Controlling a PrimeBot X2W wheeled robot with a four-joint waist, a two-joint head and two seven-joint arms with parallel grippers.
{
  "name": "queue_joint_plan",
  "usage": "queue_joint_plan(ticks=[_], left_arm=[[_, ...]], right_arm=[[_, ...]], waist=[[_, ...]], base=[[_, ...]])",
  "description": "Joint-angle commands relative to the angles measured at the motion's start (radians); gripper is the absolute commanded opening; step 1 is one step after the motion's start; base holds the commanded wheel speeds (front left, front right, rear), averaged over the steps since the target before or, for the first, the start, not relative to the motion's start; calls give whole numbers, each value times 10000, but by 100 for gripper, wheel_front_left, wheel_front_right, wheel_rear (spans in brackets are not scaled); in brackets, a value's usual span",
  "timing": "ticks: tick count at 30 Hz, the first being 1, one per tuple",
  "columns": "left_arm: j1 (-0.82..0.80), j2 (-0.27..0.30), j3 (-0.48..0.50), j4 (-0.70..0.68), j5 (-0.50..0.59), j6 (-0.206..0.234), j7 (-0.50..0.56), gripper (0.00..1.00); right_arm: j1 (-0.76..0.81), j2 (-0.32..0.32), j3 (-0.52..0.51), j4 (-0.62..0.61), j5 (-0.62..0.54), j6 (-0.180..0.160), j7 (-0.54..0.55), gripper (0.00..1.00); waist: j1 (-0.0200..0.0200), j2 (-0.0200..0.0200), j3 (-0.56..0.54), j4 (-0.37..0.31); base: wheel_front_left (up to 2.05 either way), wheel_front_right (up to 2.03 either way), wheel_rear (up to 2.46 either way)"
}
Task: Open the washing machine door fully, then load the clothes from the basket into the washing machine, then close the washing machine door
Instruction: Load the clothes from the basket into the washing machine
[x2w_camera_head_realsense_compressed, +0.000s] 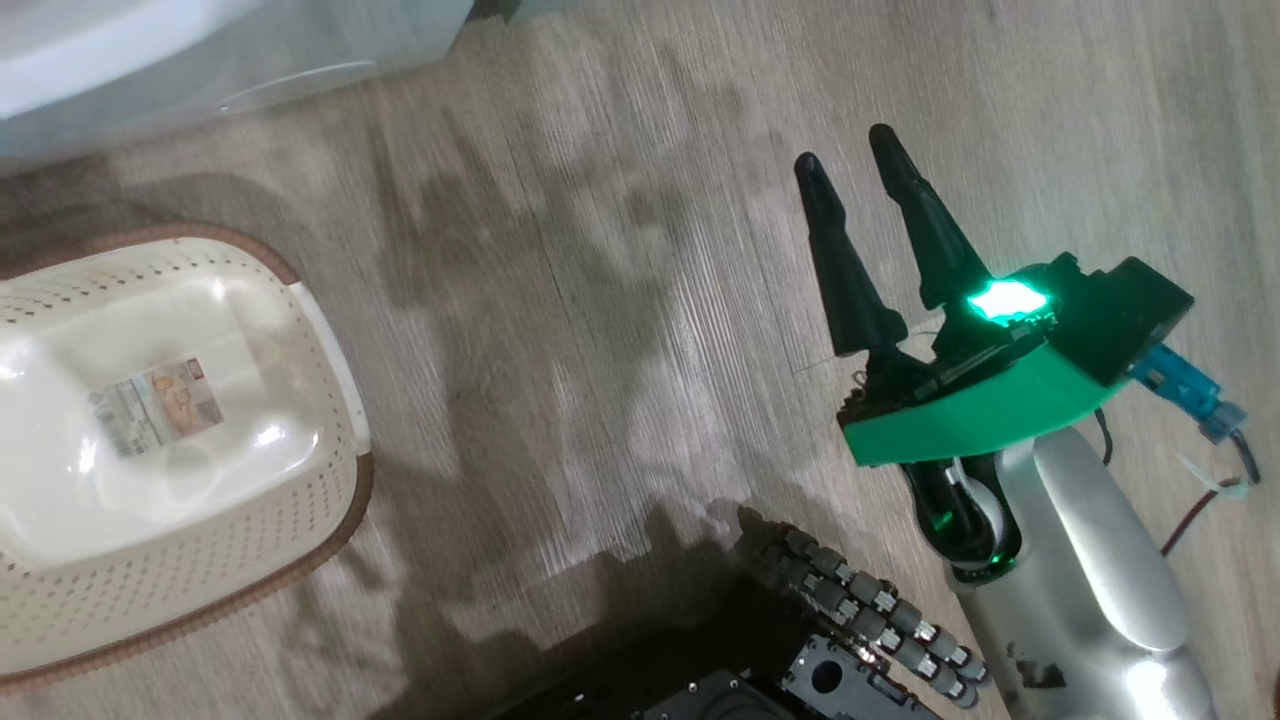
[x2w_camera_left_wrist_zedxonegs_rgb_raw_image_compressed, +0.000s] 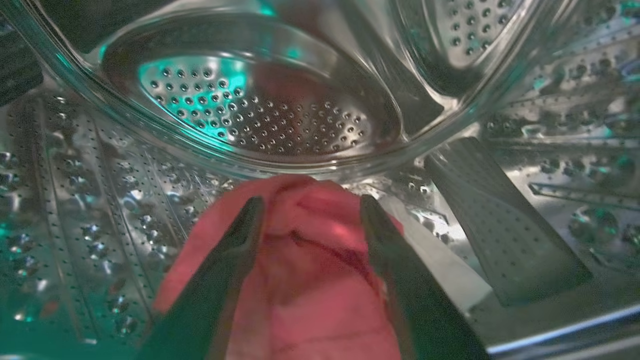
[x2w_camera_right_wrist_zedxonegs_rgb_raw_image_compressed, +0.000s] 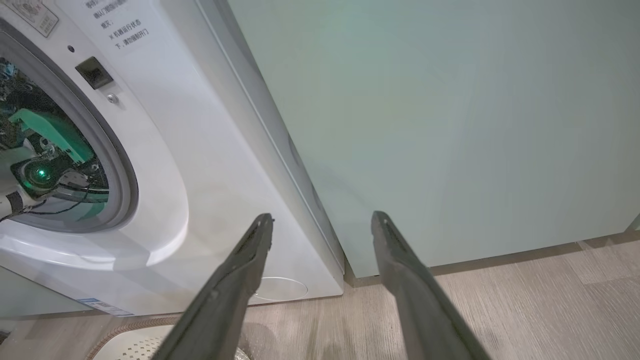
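The left claw (x2w_camera_left_wrist_zedxonegs_rgb_raw_image_compressed: 307, 200) is inside the steel drum (x2w_camera_left_wrist_zedxonegs_rgb_raw_image_compressed: 75, 210), its two dark fingers spread wide and pinching nothing. The clothes (x2w_camera_left_wrist_zedxonegs_rgb_raw_image_compressed: 310, 285), a soft red bundle, lie under and between those fingers, reaching from the wrist side out to just past the tips. Beside the claw, on the right of the left wrist view, a grey ribbed paddle (x2w_camera_left_wrist_zedxonegs_rgb_raw_image_compressed: 505, 225) stands up from the perforated drum wall. Beyond the tips a glossy rounded shape curves across; I cannot tell whether it is glass or steel.

The right claw (x2w_camera_right_wrist_zedxonegs_rgb_raw_image_compressed: 322, 217) hangs outside over the wooden floor (x2w_camera_right_wrist_zedxonegs_rgb_raw_image_compressed: 525, 300), its fingers also spread apart and bare. Below its wrist, at the bottom of the right wrist view, shows an edge of the basket (x2w_camera_head_realsense_compressed: 300, 500); from the head view that basket lies well apart from the claw, toward the robot's left, its inside bare but for a paper label on its bottom. Ahead of the tips stands the washing machine (x2w_camera_right_wrist_zedxonegs_rgb_raw_image_compressed: 210, 165), its small round flap (x2w_camera_right_wrist_zedxonegs_rgb_raw_image_compressed: 280, 288) nearest the fingers, its grey gasket (x2w_camera_right_wrist_zedxonegs_rgb_raw_image_compressed: 125, 185) farther off with the left arm (x2w_camera_right_wrist_zedxonegs_rgb_raw_image_compressed: 45, 135) reaching in through it. Straight ahead and rightward stands a pale green cabinet (x2w_camera_right_wrist_zedxonegs_rgb_raw_image_compressed: 450, 125).
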Motion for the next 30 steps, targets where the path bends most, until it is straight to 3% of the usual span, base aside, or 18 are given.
queue_joint_plan(ticks=[1,12,24,30], left_arm=[[194,320,70,-377,13,96,-65,100],[2605,-174,26,-2360,-266,554,-300,100],[6329,-432,139,-7085,-617,1629,7,100],[8505,-490,232,-9515,-598,2429,126,100]], right_arm=[[189,1,84,-236,-54,0,-93,100],[458,1,-296,-91,-206,0,-93,100],[595,1,-825,74,-710,0,-93,100],[597,1,-1159,224,-1082,0,-94,100]], waist=[[0,0,-86,46],[0,0,-926,462],[0,0,-1752,1317],[0,0,-2205,1774]], base=[[0,0,0],[0,0,0],[0,0,0],[0,0,0]])
